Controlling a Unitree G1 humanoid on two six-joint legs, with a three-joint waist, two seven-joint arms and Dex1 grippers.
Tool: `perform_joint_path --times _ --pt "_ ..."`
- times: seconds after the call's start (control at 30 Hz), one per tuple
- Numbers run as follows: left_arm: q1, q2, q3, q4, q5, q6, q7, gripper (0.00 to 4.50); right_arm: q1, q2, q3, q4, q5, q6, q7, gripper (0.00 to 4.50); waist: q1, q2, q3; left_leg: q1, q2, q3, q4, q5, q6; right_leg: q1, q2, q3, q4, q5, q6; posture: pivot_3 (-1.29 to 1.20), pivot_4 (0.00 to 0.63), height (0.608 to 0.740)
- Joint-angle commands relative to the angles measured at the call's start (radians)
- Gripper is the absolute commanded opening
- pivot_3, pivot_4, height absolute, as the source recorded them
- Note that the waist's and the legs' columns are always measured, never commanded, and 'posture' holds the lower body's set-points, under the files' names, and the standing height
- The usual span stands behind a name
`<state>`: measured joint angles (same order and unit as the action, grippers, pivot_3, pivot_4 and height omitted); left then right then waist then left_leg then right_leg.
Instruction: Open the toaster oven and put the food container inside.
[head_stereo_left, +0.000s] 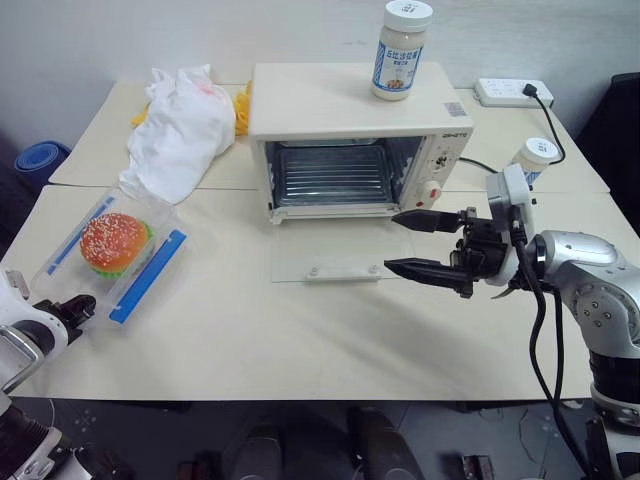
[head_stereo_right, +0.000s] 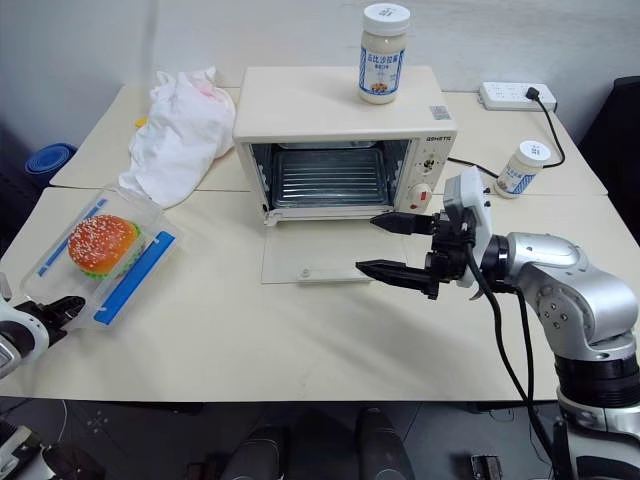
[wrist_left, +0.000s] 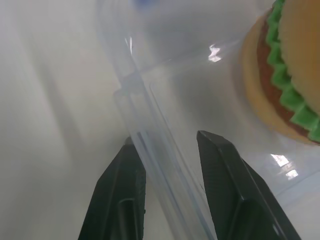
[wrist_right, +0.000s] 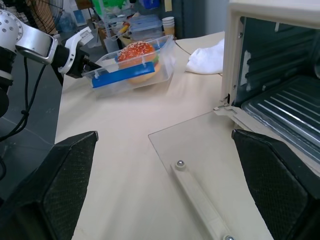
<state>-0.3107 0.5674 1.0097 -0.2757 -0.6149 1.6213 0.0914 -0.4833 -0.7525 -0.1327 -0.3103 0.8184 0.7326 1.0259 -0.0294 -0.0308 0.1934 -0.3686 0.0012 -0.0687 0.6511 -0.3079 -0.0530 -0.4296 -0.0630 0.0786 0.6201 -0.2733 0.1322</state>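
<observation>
- This looks like a robotics lab or test room, not a home kitchen.
- Several plain beige tables (head_stereo_left: 300, 330) are pushed together across the middle of the frame, against a bare white wall (head_stereo_left: 120, 35) along the top.
- A white power strip (head_stereo_left: 512, 92) lies at the upper right, its black cable trailing over the tabletop.
- The toaster oven (head_stereo_left: 355, 140) stands in the upper middle as a lone appliance, with a toy burger (head_stereo_left: 113, 242) in a clear box at the left as a stand-in for food.
- In the right wrist view, the upper left shows a fan (wrist_right: 44, 17) and cluttered shelves of storage boxes (wrist_right: 145, 22).
</observation>
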Motion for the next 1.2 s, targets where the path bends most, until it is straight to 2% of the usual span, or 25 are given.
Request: perform_joint_path --times 0.03,0.3,0.43,0.5,0.6,0.7,0.83,1.03,1.2 --pt "0.025 0.07 -0.023 0.007 -0.064 -0.007 -0.045 1.27 0.013 -0.024 -0.061 -0.037 0.057 0.035 -0.013 4.5 0.0 0.0 0.0 0.0 0.0 0.0 0.0 0.0 0.0 0.0 0.0 0.0 0.0 0.0 0.0 0.0 0.15 0.74" --pt "0.083 0.252 -0.13 -0.04 -0.311 -0.007 -0.221 1.27 0.082 -0.045 -0.079 -0.068 0.035 0.013 -0.025 4.5 0.001 0.0 0.0 -0.001 0.0 0.0 -0.001 0.0 0.0 0.0 -0.001 -0.001 -0.001 0.0 -0.001 0.0 0.15 0.74" --pt "0.035 0.329 -0.2 -0.048 -0.444 -0.007 -0.245 1.27 0.12 -0.058 -0.102 -0.081 0.042 0.012 -0.025 4.5 0.001 0.0 0.001 -0.001 0.0 -0.001 -0.001 0.0 0.0 0.0 -0.001 -0.001 -0.001 -0.001 -0.001 0.0 0.15 0.74" --pt "-0.035 0.324 -0.272 -0.048 -0.489 -0.007 -0.214 1.27 0.142 -0.065 -0.117 -0.088 0.042 0.01 -0.027 4.5 0.005 0.0 0.001 -0.001 0.0 0.0 -0.001 0.0 0.0 0.0 -0.002 -0.001 -0.001 -0.001 -0.001 0.0 0.15 0.74" --pt "-0.149 0.268 -0.418 -0.064 -0.509 -0.007 -0.132 1.27 0.171 -0.072 -0.14 -0.098 0.039 0.006 -0.038 4.5 0.008 0.0 0.001 -0.001 -0.001 -0.002 -0.001 0.0 0.0 0.001 -0.002 -0.002 -0.001 -0.001 -0.001 0.0 0.15 0.74" --pt "-0.29 0.151 -0.536 -0.032 -0.508 -0.007 -0.006 1.27 0.199 -0.071 -0.175 -0.115 0.049 0.01 -0.061 4.5 0.007 0.0 0.001 -0.001 -0.002 -0.001 0.0 0.0 0.0 0.001 -0.002 -0.002 -0.001 0.0 0.0 0.0 0.15 0.74" --pt "-0.434 0.078 -0.711 -0.027 -0.457 -0.007 0.046 1.27 0.264 -0.071 -0.229 -0.147 0.056 0.009 -0.083 4.5 0.005 0.0 0.001 -0.003 -0.002 -0.002 0.0 0.0 0.0 0.0 -0.002 -0.002 -0.001 0.0 0.0 0.0 0.15 0.74" --pt "-0.608 -0.058 -0.828 0.093 -0.3 -0.011 0.075 1.27 0.334 -0.058 -0.28 -0.187 0.068 0.004 -0.125 4.5 0.002 0.0 0.001 -0.001 -0.002 0.001 0.0 0.0 0.0 0.0 0.0 0.001 0.0 0.0 0.0 0.0 0.15 0.74" --pt "-0.669 -0.139 -0.882 0.17 -0.165 -0.042 0.062 1.27 0.363 -0.041 -0.286 -0.209 0.062 -0.017 -0.171 4.5 0.002 0.0 0.001 -0.001 -0.002 0.0 0.0 0.001 0.0 0.0 0.001 0.001 0.0 0.0 0.001 0.0 0.15 0.74"
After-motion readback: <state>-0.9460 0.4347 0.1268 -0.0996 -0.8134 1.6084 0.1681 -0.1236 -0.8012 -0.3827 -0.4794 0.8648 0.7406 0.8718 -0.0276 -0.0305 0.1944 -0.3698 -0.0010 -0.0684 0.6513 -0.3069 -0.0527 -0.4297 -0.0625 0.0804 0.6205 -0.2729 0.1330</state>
